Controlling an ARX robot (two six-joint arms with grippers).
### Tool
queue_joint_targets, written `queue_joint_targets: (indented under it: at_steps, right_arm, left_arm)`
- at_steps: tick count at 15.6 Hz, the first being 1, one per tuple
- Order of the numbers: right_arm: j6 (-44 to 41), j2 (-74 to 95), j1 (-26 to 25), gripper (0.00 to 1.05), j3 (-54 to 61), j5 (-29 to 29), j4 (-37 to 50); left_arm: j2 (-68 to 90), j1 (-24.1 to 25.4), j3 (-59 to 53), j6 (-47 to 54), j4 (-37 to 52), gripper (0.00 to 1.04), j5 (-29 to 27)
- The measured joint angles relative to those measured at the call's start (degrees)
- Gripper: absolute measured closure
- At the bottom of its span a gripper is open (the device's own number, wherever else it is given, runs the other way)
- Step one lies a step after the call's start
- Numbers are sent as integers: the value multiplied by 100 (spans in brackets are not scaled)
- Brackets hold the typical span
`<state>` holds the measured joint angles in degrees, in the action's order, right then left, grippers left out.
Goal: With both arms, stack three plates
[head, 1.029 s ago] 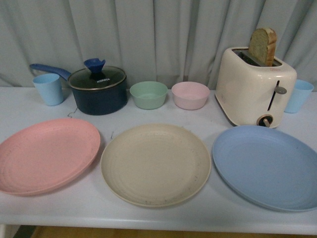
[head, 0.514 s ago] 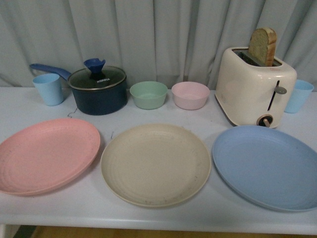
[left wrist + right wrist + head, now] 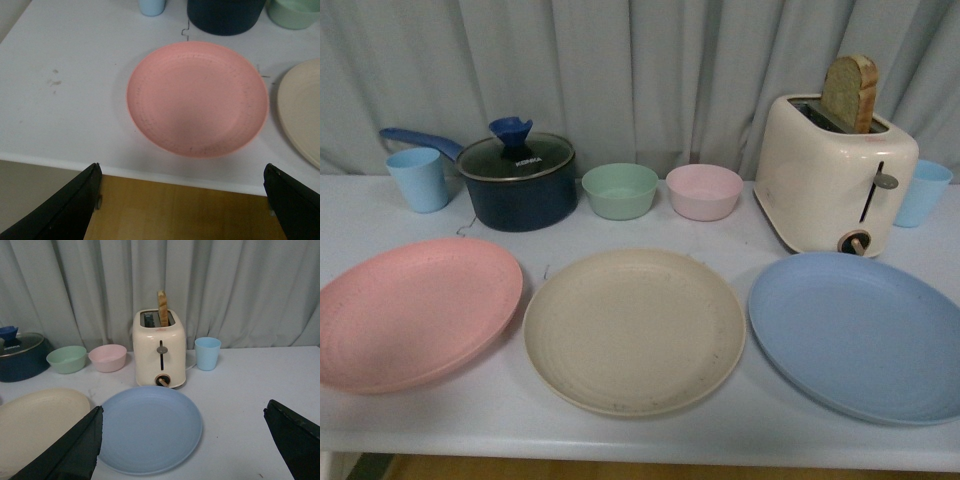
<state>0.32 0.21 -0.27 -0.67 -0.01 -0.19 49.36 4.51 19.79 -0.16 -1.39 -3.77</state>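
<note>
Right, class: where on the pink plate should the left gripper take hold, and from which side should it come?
Probably the near rim of the pink plate, coming from the front of the table, where the open left gripper hangs. The plate lies flat and shallow, so only its raised rim can be pinched.

The front cam sits central, looking slightly down across the tabletop (image 3: pixel 650 235) toward the curtain (image 3: pixel 650 70), wide enough to catch the whole row of dishes. The left wrist cam hangs just off the near edge and stares steeply down on the pink plate (image 3: pixel 197 97), pretty close in. The right wrist cam looks almost level toward the curtain, with the blue plate (image 3: pixel 150 427) and toaster (image 3: pixel 160 352) straight ahead. Both wrist cams clip the beige plate (image 3: pixel 305 115), and the front cam sees it whole.
</note>
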Motion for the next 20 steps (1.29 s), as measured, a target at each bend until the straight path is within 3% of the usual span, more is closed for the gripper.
queue_joint_targets:
  at_steps: [3, 8, 19, 20]
  right_arm:
    - [0, 0, 0, 6, 0, 0, 0]
    - [0, 0, 0, 6, 0, 0, -2]
    - [0, 0, 0, 6, 0, 0, 0]
    - [0, 0, 0, 6, 0, 0, -2]
  left_arm:
    - [1996, 328, 1036, 251, 203, 7, 614]
    - [4380, 717, 2671, 691, 96, 7, 1147]
    - [7259, 1276, 4913, 1521, -389, 7, 1875]
    - [7399, 1309, 5097, 1523, -422, 13, 1869]
